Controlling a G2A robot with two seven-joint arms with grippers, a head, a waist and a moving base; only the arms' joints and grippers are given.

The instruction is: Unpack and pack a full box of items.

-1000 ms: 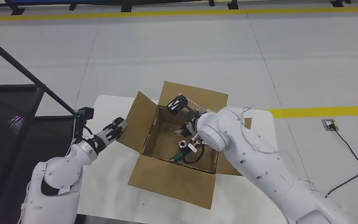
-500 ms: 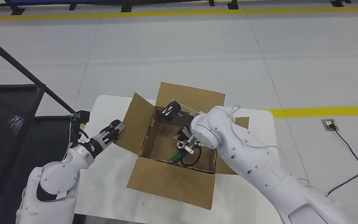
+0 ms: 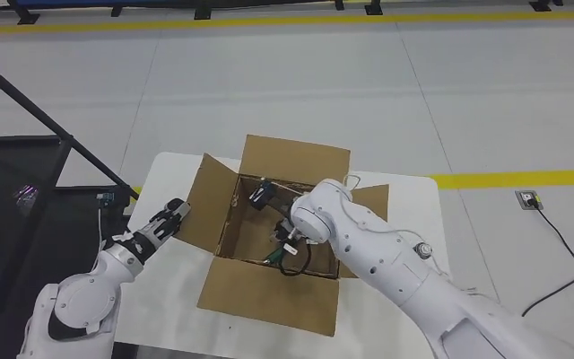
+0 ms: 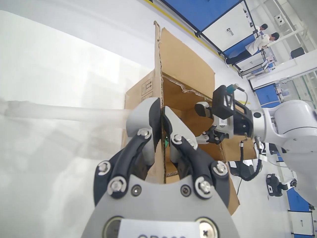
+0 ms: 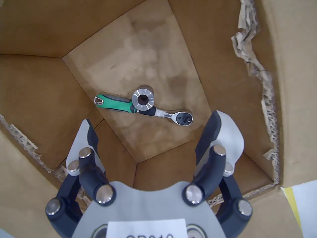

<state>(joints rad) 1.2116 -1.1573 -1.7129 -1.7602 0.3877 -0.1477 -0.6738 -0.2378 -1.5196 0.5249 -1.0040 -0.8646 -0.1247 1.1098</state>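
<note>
The cardboard box [image 3: 269, 287] stands open on the white surface [image 3: 175, 310]. The left end effector [image 4: 162, 122] is clamped on the edge of the box's left flap [image 3: 208, 202], its fingers pressed together with the cardboard between them, so that arm is taken up with steadying the box.

The right end effector [image 5: 152, 125] hangs inside the mouth of the box with its fingers spread wide and nothing between them. On the box floor straight below it lie a ratchet wrench [image 5: 116, 104] with a green handle and a short silver socket [image 5: 143, 99] standing on end against the wrench's shaft (whether it rests on the shaft or just beside it cannot be told). The handle's end sits close to one side wall, the socket near the middle of the floor.

The right arm is clearly the nearer one, and the unpacking step seems to fall to it. The wrench's long axis runs roughly along the line joining the two fingertips, so the fingers would close lengthwise on it. A turn of the wrist looks needed before descending to pinch across the handle.
</note>
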